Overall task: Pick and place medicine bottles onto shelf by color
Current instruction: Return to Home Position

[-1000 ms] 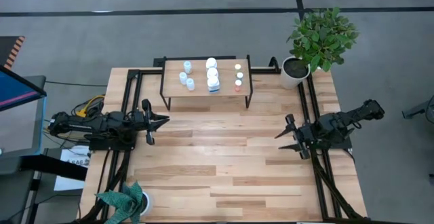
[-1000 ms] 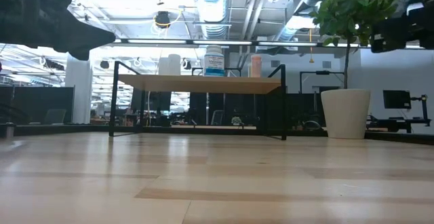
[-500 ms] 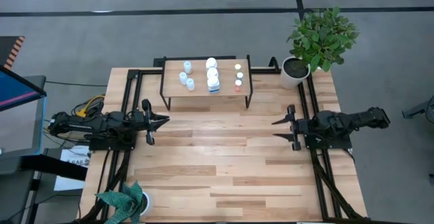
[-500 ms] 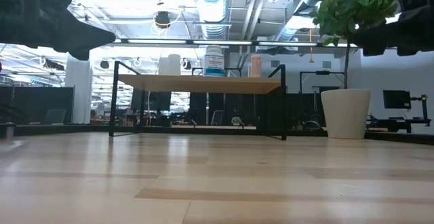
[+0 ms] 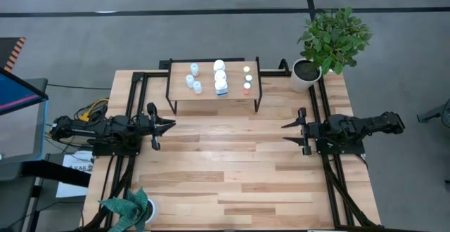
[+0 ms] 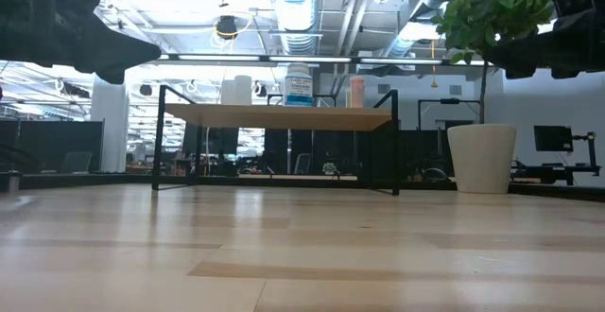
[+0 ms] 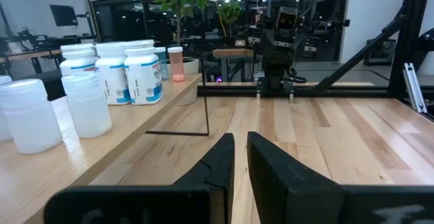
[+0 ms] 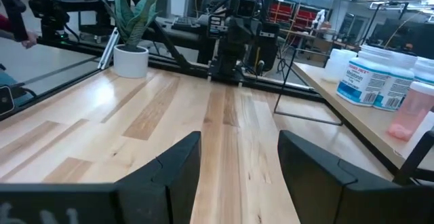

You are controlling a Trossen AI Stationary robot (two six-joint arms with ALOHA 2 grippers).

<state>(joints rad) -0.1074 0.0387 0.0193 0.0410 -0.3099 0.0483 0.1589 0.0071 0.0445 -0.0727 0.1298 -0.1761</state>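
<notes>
Bottles [image 5: 221,76] stand grouped on shelf [image 5: 235,95], 12 o'clock on tabletop [image 5: 225,169]. Left gripper [image 5: 169,125] at 9 o'clock, fingers nearly pressed together, holding nothing. Right gripper [image 5: 287,133] at 3 o'clock, fingers spread, holding nothing

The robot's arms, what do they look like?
The left arm and right arm are black and blocky, each ending in two dark tapered fingers. A bunch of yellow cables sits by the left arm's base.
</notes>
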